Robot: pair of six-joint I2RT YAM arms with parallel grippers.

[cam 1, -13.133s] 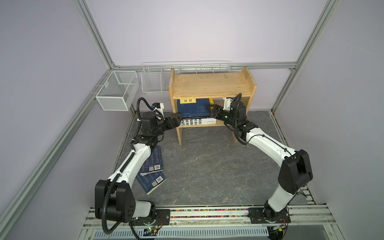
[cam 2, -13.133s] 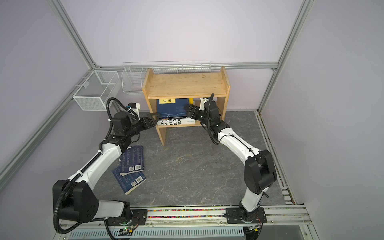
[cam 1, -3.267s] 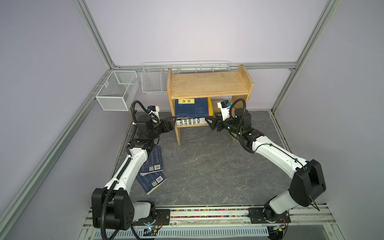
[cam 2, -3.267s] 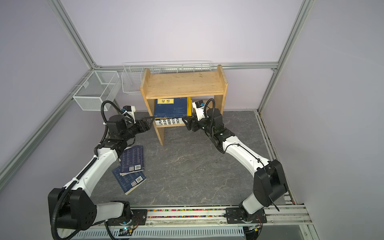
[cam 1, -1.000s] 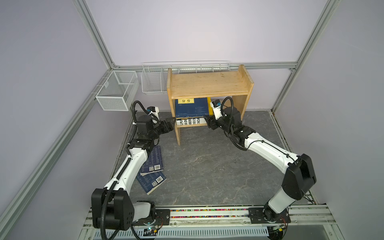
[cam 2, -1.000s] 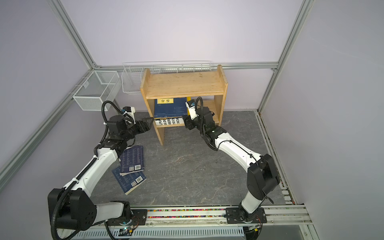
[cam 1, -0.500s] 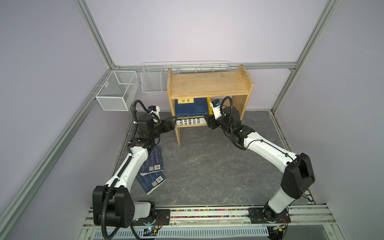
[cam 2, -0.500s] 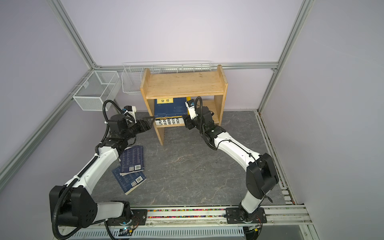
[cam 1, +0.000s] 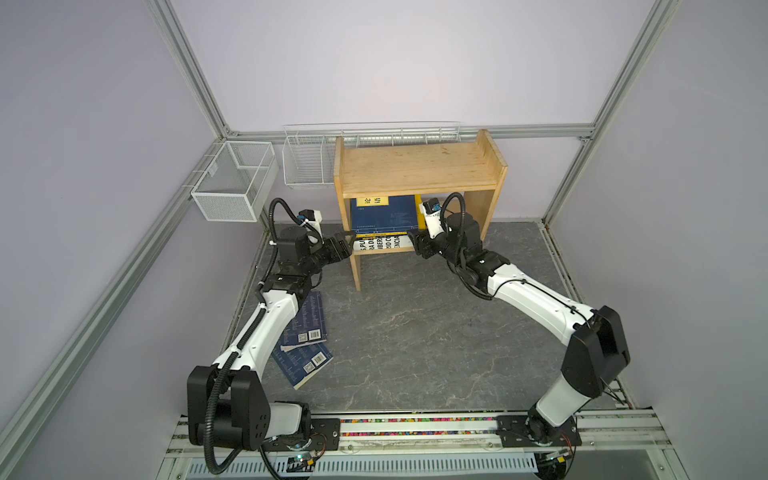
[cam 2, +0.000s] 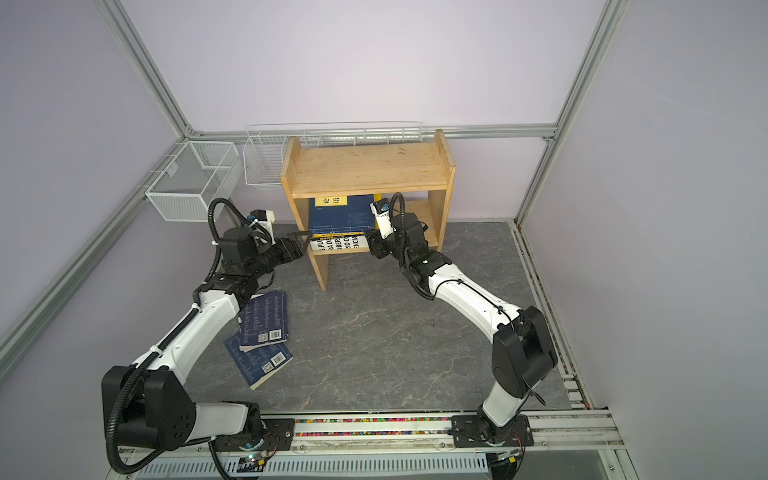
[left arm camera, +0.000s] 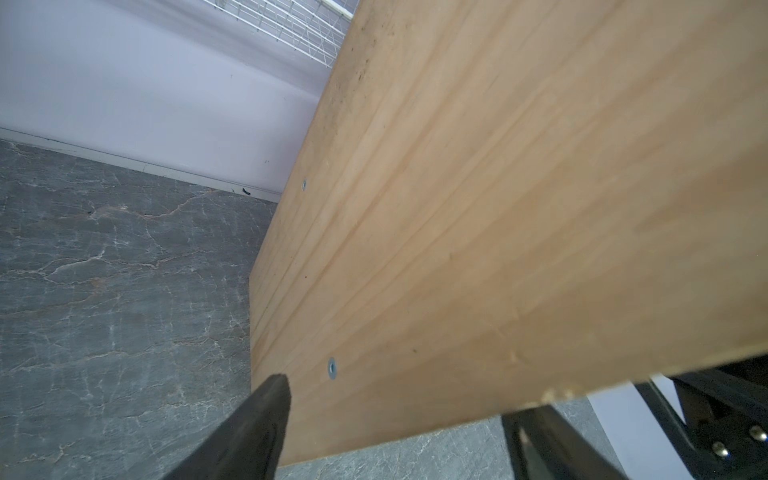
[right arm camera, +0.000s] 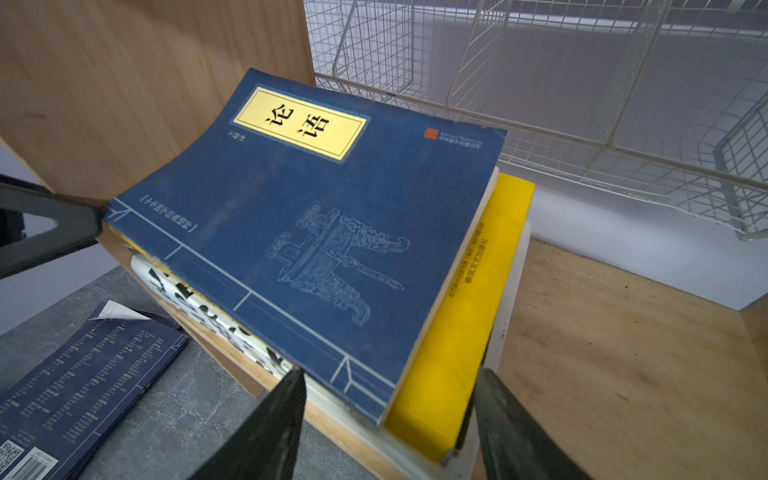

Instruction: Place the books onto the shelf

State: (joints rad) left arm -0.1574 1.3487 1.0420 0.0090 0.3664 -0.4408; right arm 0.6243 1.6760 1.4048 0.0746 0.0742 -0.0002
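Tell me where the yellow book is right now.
The yellow book lies flat in the stack on the lower board of the shelf, under the navy book and above the white book, left of its middle in both top views.

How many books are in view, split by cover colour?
Navy: 3 (top book of the stack on the shelf, floor book, second floor book)
Yellow: 1 (yellow book, in the stack)
White with black lettering: 1 (white book, stack bottom)
Total: 5 visible
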